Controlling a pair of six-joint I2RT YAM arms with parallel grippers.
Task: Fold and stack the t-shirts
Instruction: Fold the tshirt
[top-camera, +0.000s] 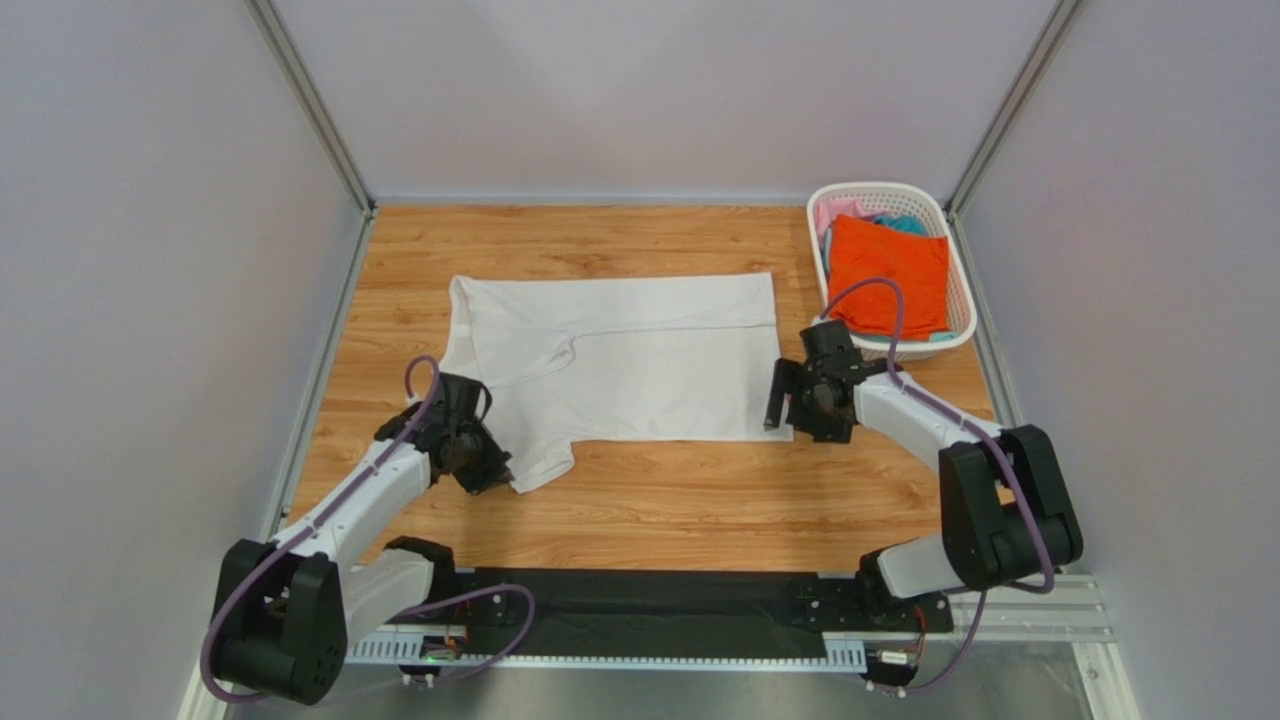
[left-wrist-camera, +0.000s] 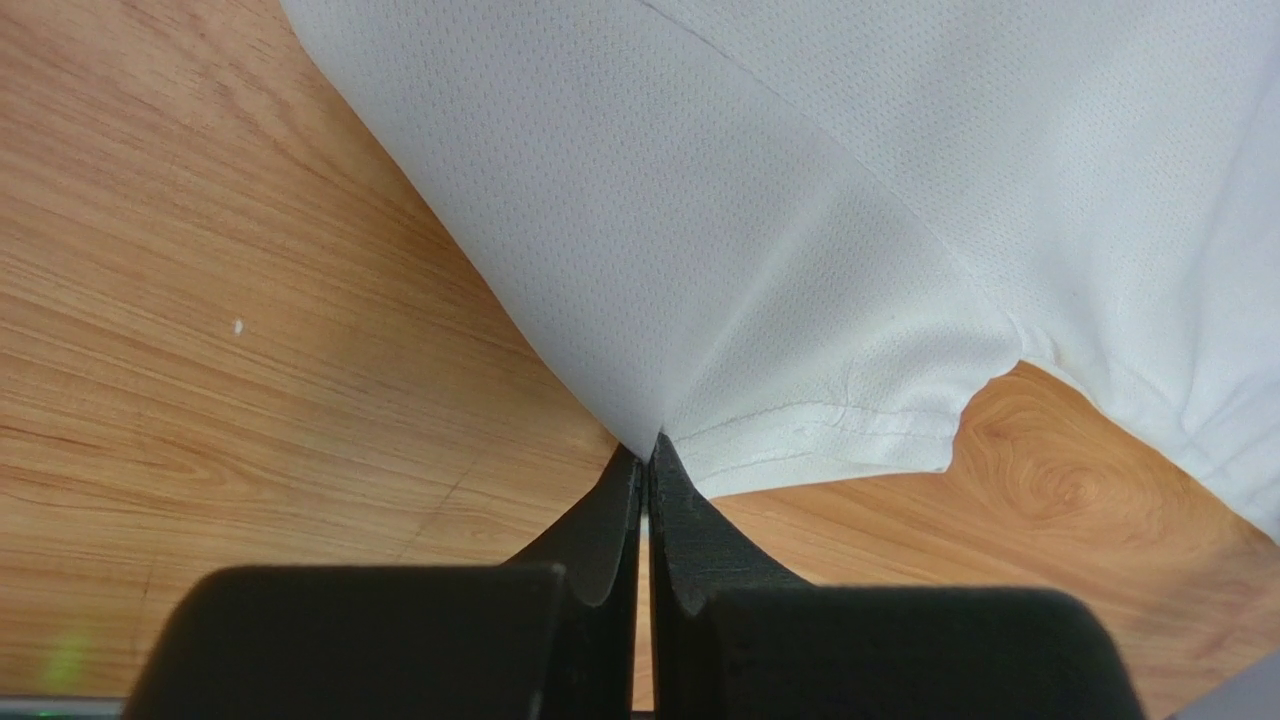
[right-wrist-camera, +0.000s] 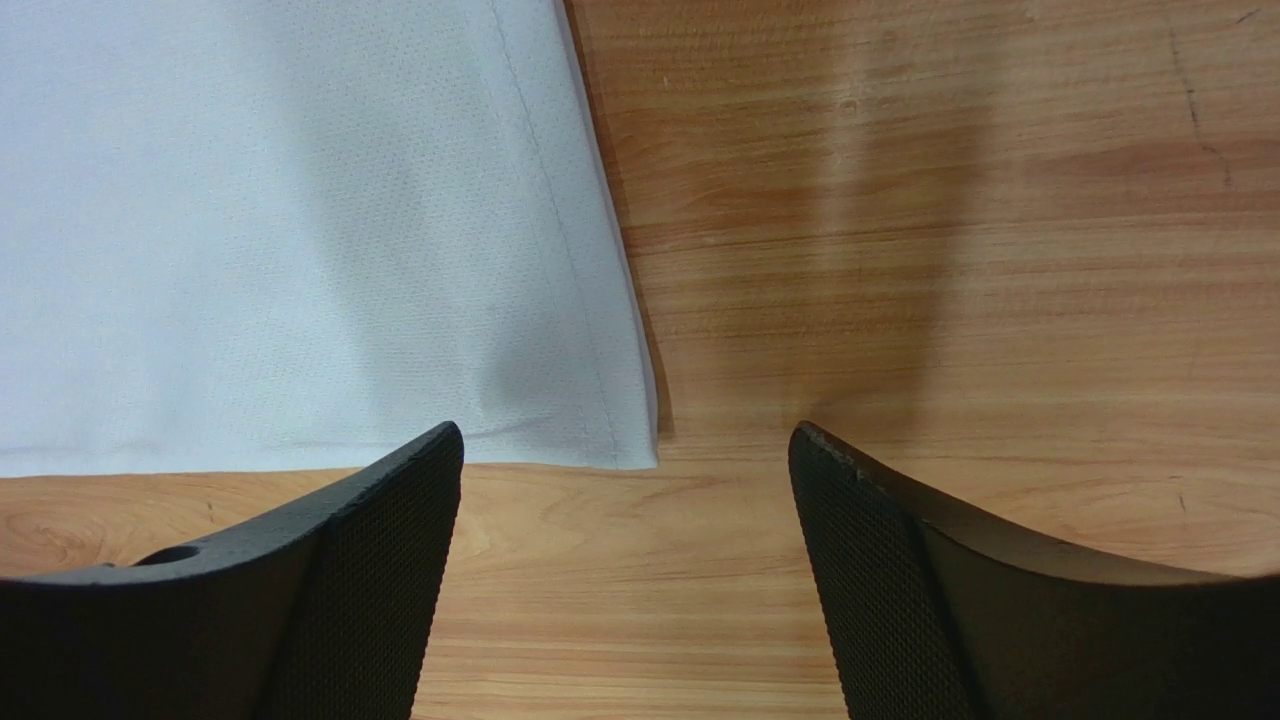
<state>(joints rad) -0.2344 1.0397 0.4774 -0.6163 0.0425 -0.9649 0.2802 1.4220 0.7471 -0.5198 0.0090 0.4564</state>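
Observation:
A white t-shirt (top-camera: 631, 353) lies on the wooden table with its far side folded over, collar to the left. My left gripper (top-camera: 484, 462) is shut on the corner of its near sleeve (left-wrist-camera: 781, 375), the cloth pinched between the fingertips (left-wrist-camera: 649, 458). My right gripper (top-camera: 780, 402) is open and empty just off the shirt's near right hem corner (right-wrist-camera: 624, 435), which lies flat ahead of the fingers. An orange t-shirt (top-camera: 890, 273) lies on top in the basket, with pink (top-camera: 837, 212) and teal (top-camera: 903, 224) cloth showing behind it.
The white lattice basket (top-camera: 962, 308) stands at the far right of the table. Grey walls close in the left, back and right sides. Bare wood lies between the shirt and the black base rail (top-camera: 661, 608).

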